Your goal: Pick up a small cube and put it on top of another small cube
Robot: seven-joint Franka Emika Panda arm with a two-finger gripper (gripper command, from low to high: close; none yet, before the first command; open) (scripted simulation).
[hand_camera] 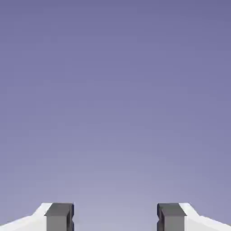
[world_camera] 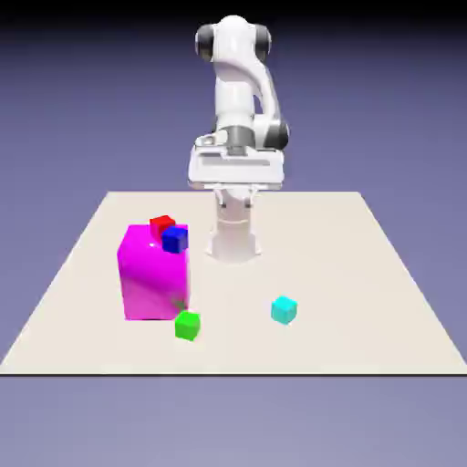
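Four small cubes show in the exterior view. A green cube [world_camera: 188, 325] and a cyan cube [world_camera: 284, 310] lie apart on the table near its front. A red cube [world_camera: 162, 223] and a blue cube [world_camera: 174, 239] sit close together at the top rear of a large magenta block [world_camera: 151, 275]; I cannot tell whether they rest on it or behind it. My gripper [world_camera: 235, 171] hangs high above the table's far side, well away from every cube. In the hand view its two grey fingertips [hand_camera: 59, 217] stand apart with only the backdrop between them, so the gripper [hand_camera: 115, 217] is open and holds nothing.
The magenta block stands tall on the exterior view's left half of the beige table [world_camera: 365, 301], just behind the green cube. The robot's base [world_camera: 233, 239] stands at the table's far middle.
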